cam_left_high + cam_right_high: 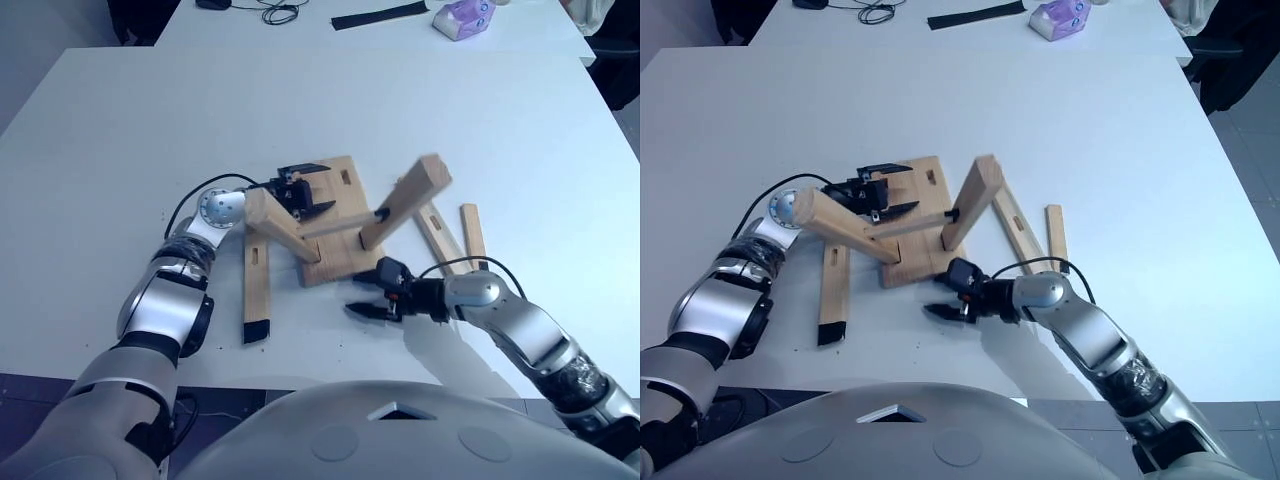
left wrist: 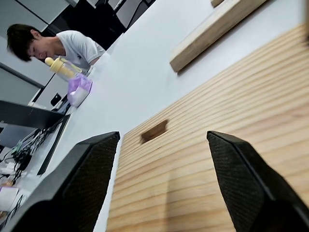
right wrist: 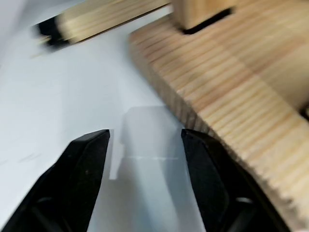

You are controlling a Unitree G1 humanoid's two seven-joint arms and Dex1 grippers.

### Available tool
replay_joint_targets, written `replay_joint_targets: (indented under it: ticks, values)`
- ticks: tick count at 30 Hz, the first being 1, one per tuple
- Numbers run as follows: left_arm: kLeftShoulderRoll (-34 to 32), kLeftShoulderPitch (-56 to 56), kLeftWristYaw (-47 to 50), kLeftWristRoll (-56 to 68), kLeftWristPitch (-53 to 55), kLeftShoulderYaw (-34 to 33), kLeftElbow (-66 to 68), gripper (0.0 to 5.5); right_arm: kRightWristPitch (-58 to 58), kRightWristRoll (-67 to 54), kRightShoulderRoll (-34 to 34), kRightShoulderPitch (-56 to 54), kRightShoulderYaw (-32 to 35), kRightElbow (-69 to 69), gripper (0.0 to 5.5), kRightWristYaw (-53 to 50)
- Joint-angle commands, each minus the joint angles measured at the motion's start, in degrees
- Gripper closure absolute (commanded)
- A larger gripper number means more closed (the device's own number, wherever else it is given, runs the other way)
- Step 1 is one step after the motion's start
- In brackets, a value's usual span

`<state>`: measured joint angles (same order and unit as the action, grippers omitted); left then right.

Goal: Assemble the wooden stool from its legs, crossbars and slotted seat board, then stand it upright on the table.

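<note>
Nearest, the right end effector [image 1: 362,297] was held released beside the slotted seat board [image 1: 338,262], laid flat on the desk [image 1: 150,130] with two legs [image 1: 405,200] fitted, and steadying by the equally released left end effector [image 1: 312,190] was judged advisable.

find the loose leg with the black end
In the eye views the loose leg lies flat on the table, left of the seat board, black end toward the robot.

Between the black, finely cross-hatched fingers [image 2: 91,179] of the left gripper [image 2: 161,140] shows a pale tan seat board [image 2: 217,159] with straight striped grain. Between the right gripper's [image 3: 145,140] plain black jaws the table [image 3: 58,96] is white. Beyond them, a leg [image 3: 106,17] is pale wood, black-tipped.
</note>
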<state>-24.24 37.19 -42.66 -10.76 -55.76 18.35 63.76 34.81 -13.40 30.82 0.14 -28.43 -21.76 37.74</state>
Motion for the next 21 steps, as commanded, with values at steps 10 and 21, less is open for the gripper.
replay_joint_targets:
  ticks: [10,21]
  values:
    - [1.15,-4.21,-5.8,4.24,6.77,-1.36,-1.35,2.11,-0.95,4.36,-18.18,-2.72,7.58,7.72,2.75,-18.29]
    - [2.5,-5.38,-6.87,7.97,13.09,-3.97,-6.73,2.11,4.46,7.12,-8.79,2.92,4.3,-10.28,2.75,-13.72]
